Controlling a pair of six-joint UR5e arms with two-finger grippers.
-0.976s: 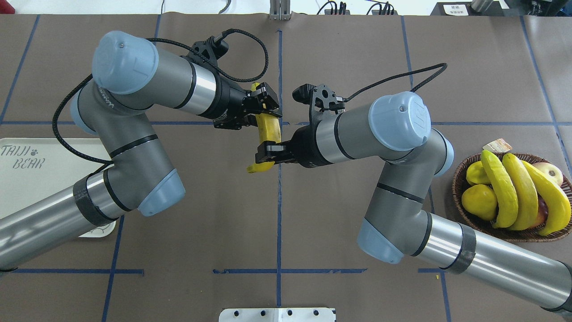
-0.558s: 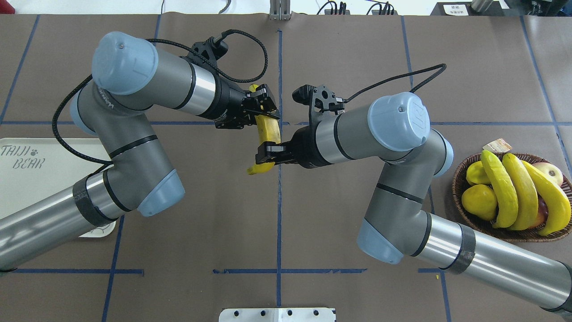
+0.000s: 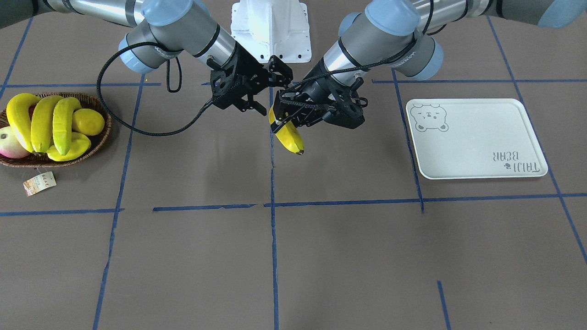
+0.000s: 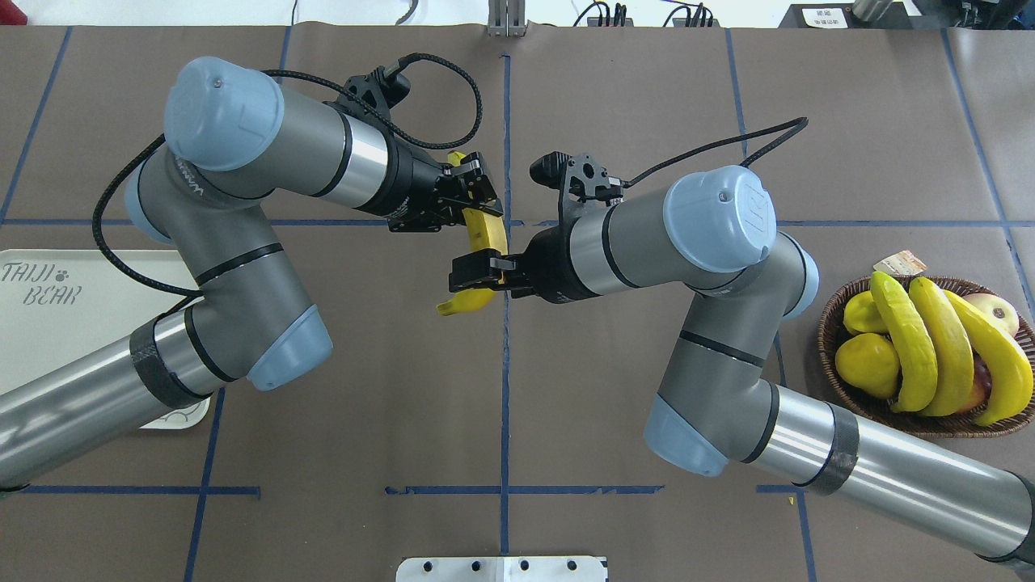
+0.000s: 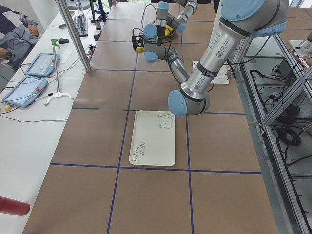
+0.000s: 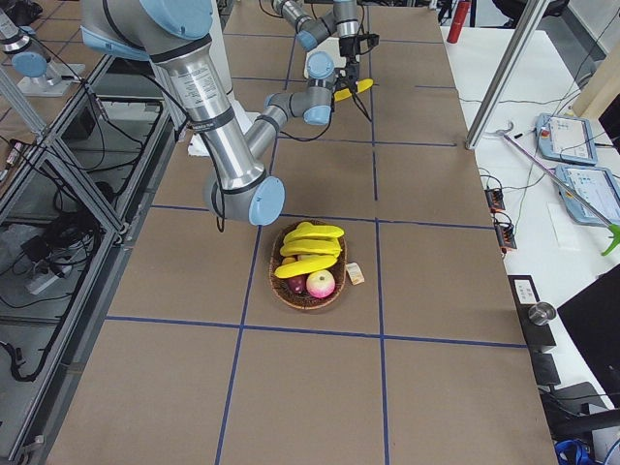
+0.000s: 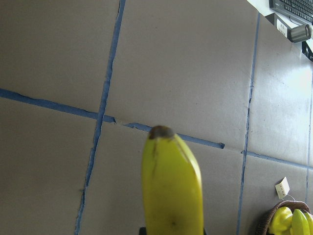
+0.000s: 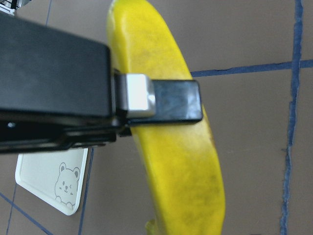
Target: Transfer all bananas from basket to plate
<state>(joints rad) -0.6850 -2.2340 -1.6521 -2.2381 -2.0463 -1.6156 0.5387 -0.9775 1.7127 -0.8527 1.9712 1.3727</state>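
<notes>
1. In the air over the middle of the table (image 4: 364,420), between the two arms: one banana (image 4: 485,234), lying lengthwise away from the robot.
2. Pinched across its far part by the left gripper (image 4: 473,187), both pads pressed onto the peel. In the left wrist view, only the dark-tipped end showing beyond the grip.
3. At the near part, the right gripper (image 4: 477,273), jaws now spread apart and off the peel. Clamped on that same part a second ago.
4. Since then, near tip of the banana swung a little toward the robot's left.
5. Close up in the right wrist view: yellow peel crossed by one black finger (image 8: 166,100) of the left gripper, a silver block at its root.
6. In the basket (image 4: 930,424) at the robot's right, unchanged: three bananas (image 4: 938,347) laid side by side across other fruit (image 4: 869,364), with a paper tag (image 3: 40,182) on the table just beside the rim.
7. At the robot's left, flat on the table and well apart from the held banana: the plate (image 3: 477,137), partly hidden under the left arm in the overhead view.
</notes>
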